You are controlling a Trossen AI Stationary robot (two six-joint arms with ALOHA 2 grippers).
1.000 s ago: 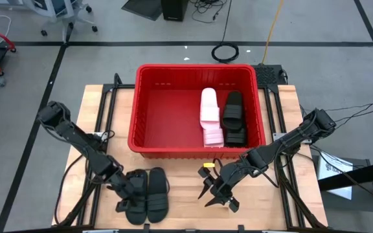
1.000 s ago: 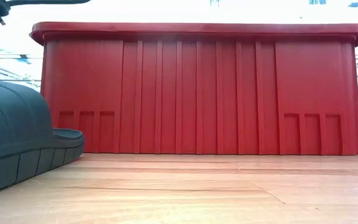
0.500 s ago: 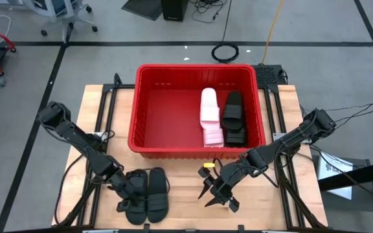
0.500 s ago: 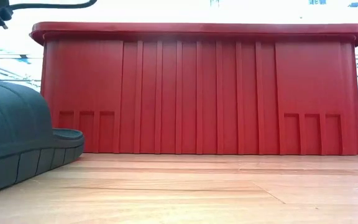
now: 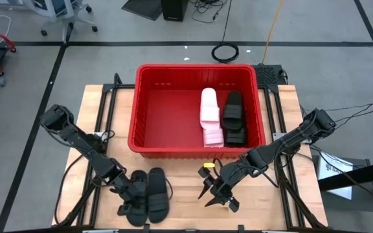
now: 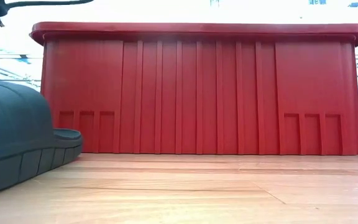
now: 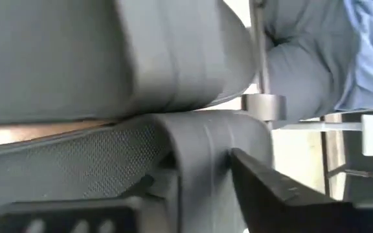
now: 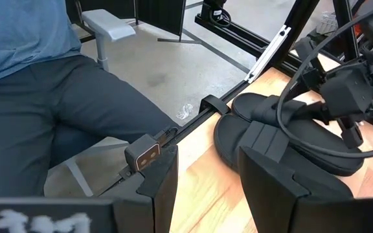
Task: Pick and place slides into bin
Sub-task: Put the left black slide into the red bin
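black slide (image 5: 137, 195) under left claw (image 5: 131, 194) (front-left)

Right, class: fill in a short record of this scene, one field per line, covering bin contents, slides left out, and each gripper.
bin: red, holds two pale pink slides and two black slides
slides on table: black pair, near the front left
left gripper: down on the black pair, closing on one slide
right gripper: open, empty, in front of the bin
table: wooden

Wooden table (image 5: 283, 116): red bin (image 5: 149, 146) at back, two black slides (image 5: 149, 194) front-left.
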